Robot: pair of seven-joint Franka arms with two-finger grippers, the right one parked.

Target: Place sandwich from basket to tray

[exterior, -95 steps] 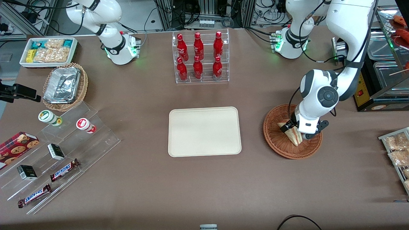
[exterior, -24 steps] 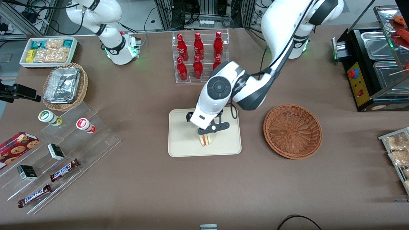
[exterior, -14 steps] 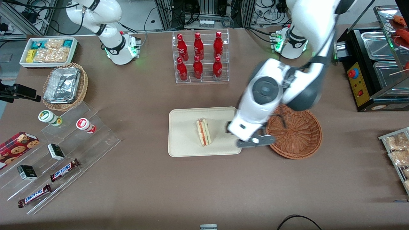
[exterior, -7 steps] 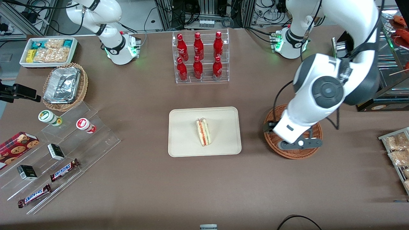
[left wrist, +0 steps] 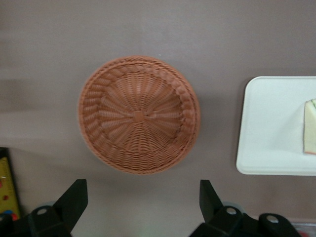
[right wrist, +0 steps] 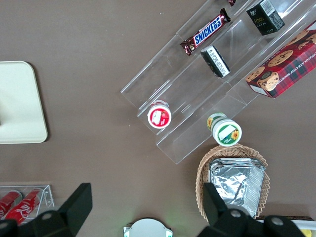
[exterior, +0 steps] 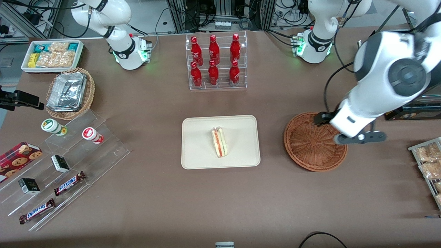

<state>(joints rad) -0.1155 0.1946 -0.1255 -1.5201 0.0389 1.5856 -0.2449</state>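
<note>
The sandwich, a small wedge of pale bread with red-orange and green layers, lies on the cream tray in the middle of the table. Its edge also shows in the left wrist view on the tray. The reddish-brown wicker basket is empty; it shows whole in the left wrist view. My left gripper hangs high above the basket's rim toward the working arm's end. In the left wrist view the gripper is open and empty, its black fingers wide apart.
A clear rack of red bottles stands farther from the front camera than the tray. A tan basket with foil containers, a white snack bin and an acrylic stand with snacks lie toward the parked arm's end. Snack packets and a metal warmer lie toward the working arm's end.
The gripper carried the sandwich from the basket to the tray and let it go. It then rose and moved back over the basket, now past its rim toward the working arm's end.
</note>
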